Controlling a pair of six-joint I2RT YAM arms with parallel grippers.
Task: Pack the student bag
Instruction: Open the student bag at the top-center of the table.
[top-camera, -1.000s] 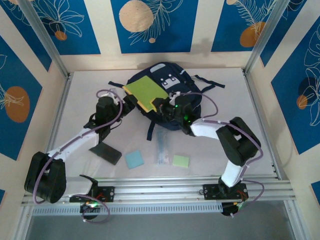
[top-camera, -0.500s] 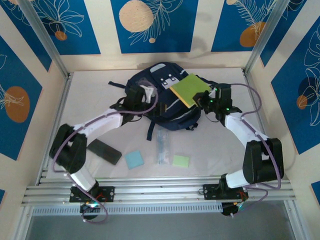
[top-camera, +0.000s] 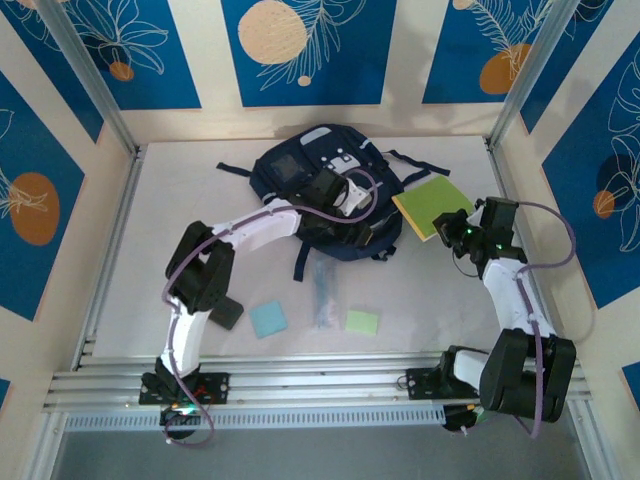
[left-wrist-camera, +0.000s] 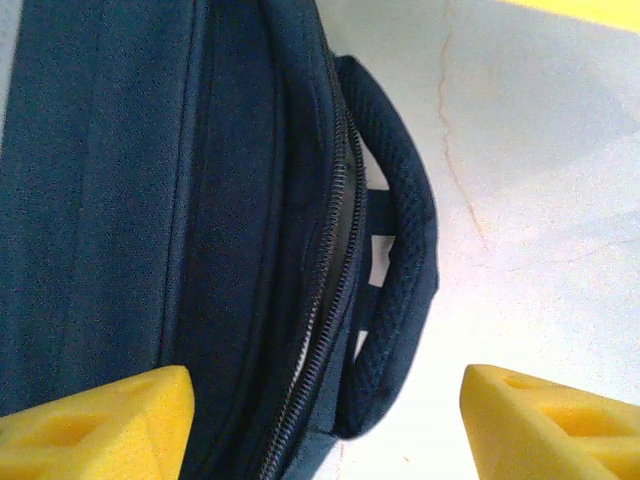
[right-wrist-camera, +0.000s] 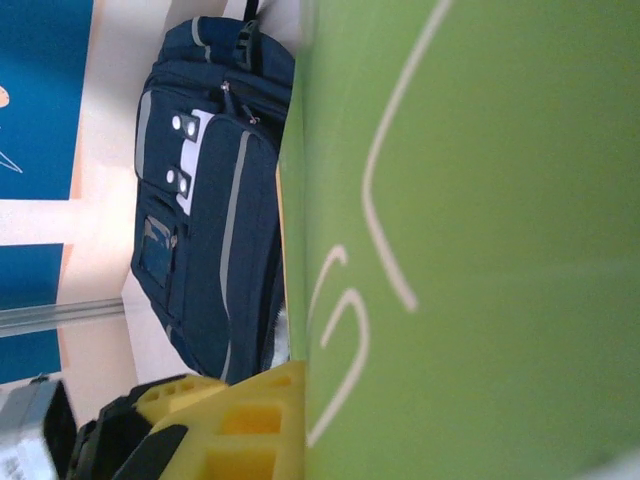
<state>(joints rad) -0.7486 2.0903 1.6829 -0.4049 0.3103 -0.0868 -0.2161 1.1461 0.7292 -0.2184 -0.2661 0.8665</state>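
No word, number or brand can be read anywhere. On the cover of the green notebook, at the right of the scene, only white curved strokes are seen, not legible as letters. On the student bag a white patch with dark dots is seen, without legible print.

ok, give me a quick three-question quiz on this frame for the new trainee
1. True or false: the green notebook is already inside the backpack.
2. Which one grips the notebook? A) left end effector B) right end effector C) neither
3. How many small square notepads lie on the table in front of the backpack?

Key: 1 false, it is held beside the backpack, off to its right. 2 B. 3 two: a blue notepad and a green notepad.
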